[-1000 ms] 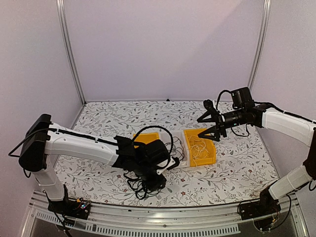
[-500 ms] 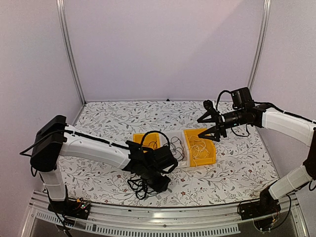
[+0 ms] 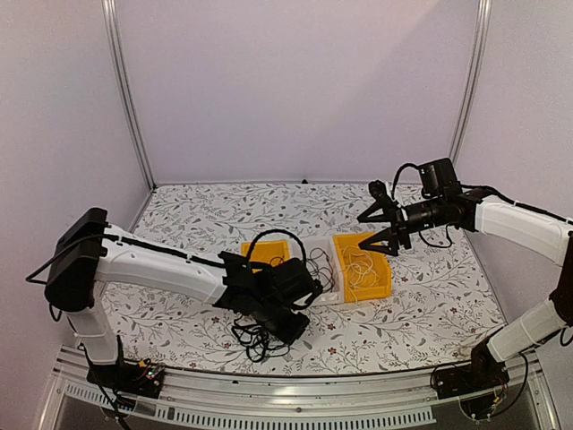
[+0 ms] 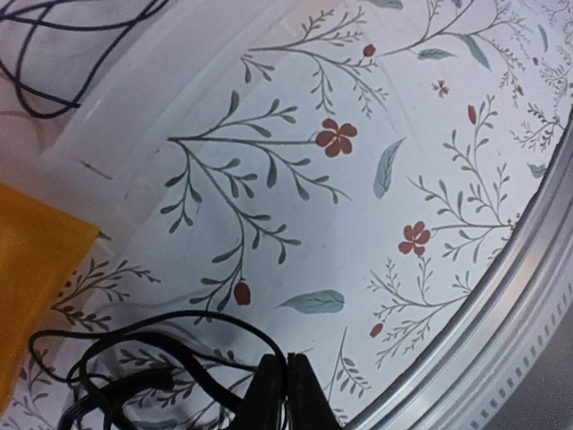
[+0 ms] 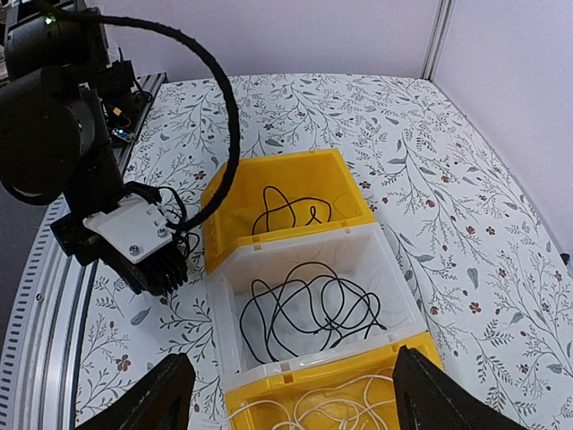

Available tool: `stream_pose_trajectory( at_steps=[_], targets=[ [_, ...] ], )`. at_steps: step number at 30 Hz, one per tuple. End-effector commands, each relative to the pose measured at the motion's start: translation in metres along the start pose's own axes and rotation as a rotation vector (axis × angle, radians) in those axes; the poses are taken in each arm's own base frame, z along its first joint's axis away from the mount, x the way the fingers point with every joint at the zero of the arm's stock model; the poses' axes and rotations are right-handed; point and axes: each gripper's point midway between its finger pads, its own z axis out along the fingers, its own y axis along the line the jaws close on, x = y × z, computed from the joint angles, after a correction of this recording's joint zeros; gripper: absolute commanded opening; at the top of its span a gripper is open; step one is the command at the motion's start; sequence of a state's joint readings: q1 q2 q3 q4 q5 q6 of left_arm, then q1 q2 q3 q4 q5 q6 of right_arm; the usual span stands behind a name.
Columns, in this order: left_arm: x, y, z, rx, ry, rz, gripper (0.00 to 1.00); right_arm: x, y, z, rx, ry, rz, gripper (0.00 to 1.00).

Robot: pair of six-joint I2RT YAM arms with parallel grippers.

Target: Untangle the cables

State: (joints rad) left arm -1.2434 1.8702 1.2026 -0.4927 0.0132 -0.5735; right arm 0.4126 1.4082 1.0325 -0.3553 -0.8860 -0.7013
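Left gripper pressed shut beside black cable tangle on the floral table; tips in view, pinch unclear; right gripper spread wide over cream cable in yellow bin.

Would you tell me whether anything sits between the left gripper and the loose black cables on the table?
Nothing visible does: the shut left gripper is right at the black cables, strands reaching its tip. Whether one is pinched is unclear.
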Motion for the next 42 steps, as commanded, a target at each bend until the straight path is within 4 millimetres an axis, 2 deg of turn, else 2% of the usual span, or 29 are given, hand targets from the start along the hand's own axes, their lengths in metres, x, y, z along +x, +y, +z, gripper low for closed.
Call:
stream_pose_trajectory(
  at_steps=[1, 5, 9, 11, 13, 16, 18, 23, 28, 30, 35, 38, 40, 42],
  targets=[
    [-0.014, 0.004, -0.065, -0.014, -0.150, 0.016, 0.00, -0.015, -0.001, 0.000, -0.002, -0.045, 0.033, 0.80],
    [-0.015, 0.002, -0.120, 0.078, -0.300, 0.035, 0.00, -0.034, 0.016, 0.017, -0.063, -0.052, 0.043, 0.80],
    [-0.033, -0.007, -0.195, 0.183, -0.520, 0.055, 0.00, -0.053, 0.045, 0.048, -0.133, -0.019, -0.008, 0.80],
    [-0.039, -0.005, -0.225, 0.198, -0.610, 0.046, 0.00, -0.059, 0.061, 0.065, -0.176, -0.003, -0.022, 0.80],
    [-0.042, -0.001, -0.246, 0.198, -0.676, 0.041, 0.00, -0.063, 0.077, 0.082, -0.220, 0.017, -0.036, 0.81],
    [-0.044, 0.002, -0.266, 0.206, -0.735, 0.036, 0.00, -0.073, 0.097, 0.104, -0.280, 0.029, -0.059, 0.82],
    [-0.045, 0.002, -0.277, 0.214, -0.763, 0.035, 0.00, -0.077, 0.105, 0.121, -0.310, 0.034, -0.047, 0.84],
    [-0.047, 0.002, -0.301, 0.228, -0.813, 0.033, 0.00, -0.093, 0.122, 0.148, -0.384, 0.025, -0.030, 0.85],
    [-0.054, 0.006, -0.337, 0.222, -0.904, 0.022, 0.00, -0.080, 0.152, 0.177, -0.476, 0.038, 0.006, 0.84],
    [-0.058, 0.007, -0.357, 0.230, -0.954, 0.012, 0.00, -0.068, 0.156, 0.190, -0.492, 0.049, 0.049, 0.82],
    [-0.067, 0.002, -0.404, 0.263, -1.050, 0.020, 0.00, -0.065, 0.164, 0.206, -0.539, 0.019, 0.176, 0.79],
    [-0.075, 0.000, -0.434, 0.260, -1.099, 0.021, 0.00, -0.066, 0.182, 0.217, -0.572, 0.023, 0.171, 0.79],
    [-0.080, -0.001, -0.451, 0.253, -1.127, 0.030, 0.00, -0.059, 0.196, 0.225, -0.607, 0.034, 0.176, 0.79],
    [-0.087, -0.004, -0.468, 0.240, -1.157, 0.053, 0.00, -0.043, 0.208, 0.238, -0.634, 0.063, 0.195, 0.78]
  ],
)
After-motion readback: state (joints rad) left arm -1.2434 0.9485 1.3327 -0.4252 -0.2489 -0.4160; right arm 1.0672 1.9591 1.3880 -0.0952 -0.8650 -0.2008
